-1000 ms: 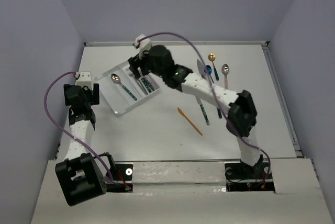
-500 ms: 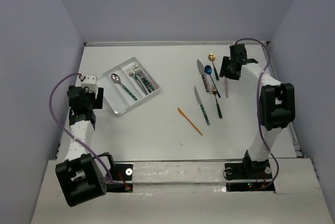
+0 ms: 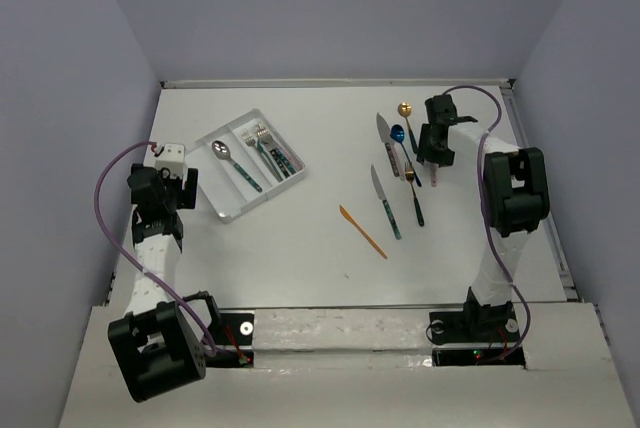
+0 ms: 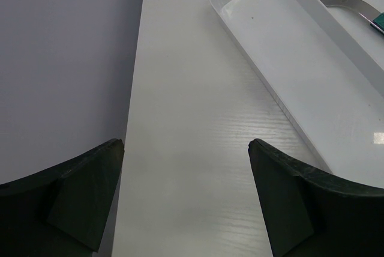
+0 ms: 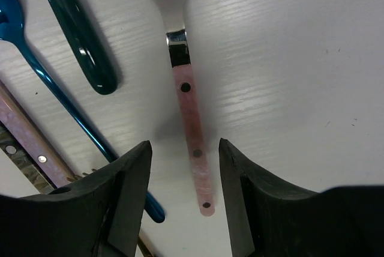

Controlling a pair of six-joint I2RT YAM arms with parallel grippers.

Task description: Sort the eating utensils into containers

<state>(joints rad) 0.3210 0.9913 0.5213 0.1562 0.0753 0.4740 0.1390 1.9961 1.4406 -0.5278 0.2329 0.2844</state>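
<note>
My right gripper (image 3: 437, 141) is open and low over the group of utensils at the back right. In the right wrist view its fingers (image 5: 129, 185) stand on either side of the pink handle of a silver spoon (image 5: 191, 126) lying flat, without touching it. My left gripper (image 4: 186, 197) is open and empty, just left of the clear tray (image 3: 228, 206). The tray holds a teal-handled spoon (image 3: 236, 164) in its middle compartment and forks (image 3: 271, 149) in the far one. The near compartment (image 4: 300, 77) is bare.
A gold spoon (image 3: 405, 109), a blue spoon (image 3: 399, 135), a silver knife (image 3: 385, 138), a teal-handled knife (image 3: 386, 203), a dark-handled fork (image 3: 414, 195) and an orange knife (image 3: 362, 231) lie on the table. A teal handle (image 5: 75, 29) and the blue spoon's handle (image 5: 60, 95) lie left of my right fingers.
My right arm has swung from over the tray to the utensils at the back right and come down around the pink-handled spoon. The left arm has hardly moved.
</note>
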